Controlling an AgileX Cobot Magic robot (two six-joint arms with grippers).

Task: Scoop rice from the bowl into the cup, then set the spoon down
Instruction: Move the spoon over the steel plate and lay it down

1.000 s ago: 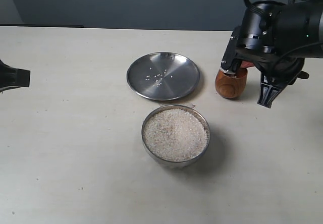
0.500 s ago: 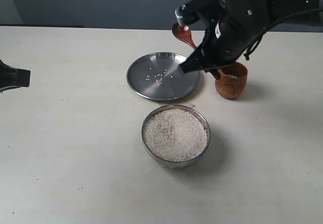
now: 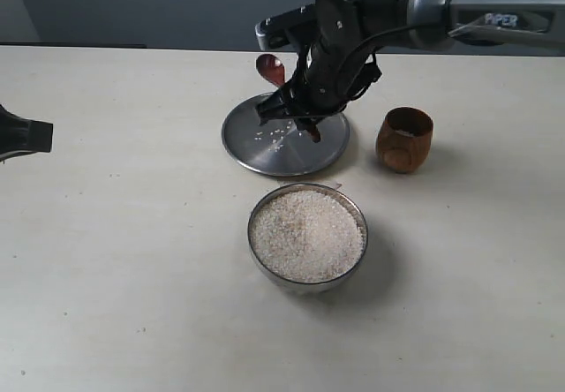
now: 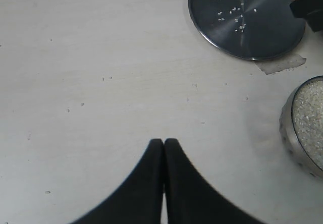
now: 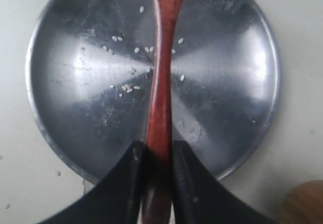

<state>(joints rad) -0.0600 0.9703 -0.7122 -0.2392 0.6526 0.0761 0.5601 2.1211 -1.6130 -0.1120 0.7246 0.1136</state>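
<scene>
Left gripper [image 4: 163, 146]: fingers pressed together, empty, over table [image 4: 101, 57]. Plate [image 3: 331, 140]: beneath spoon [image 5: 160, 77]. Right gripper [image 5: 157, 153]: clamped on spoon handle. Bowl [image 3: 305, 283]: full of rice [image 3: 306, 233]. Cup [image 3: 404, 140]: right of plate.

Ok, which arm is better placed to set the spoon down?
Right. The right gripper is clamped on the spoon by its handle, holding it over the steel plate. The left gripper is shut, empty and well off to the side over the table.
</scene>
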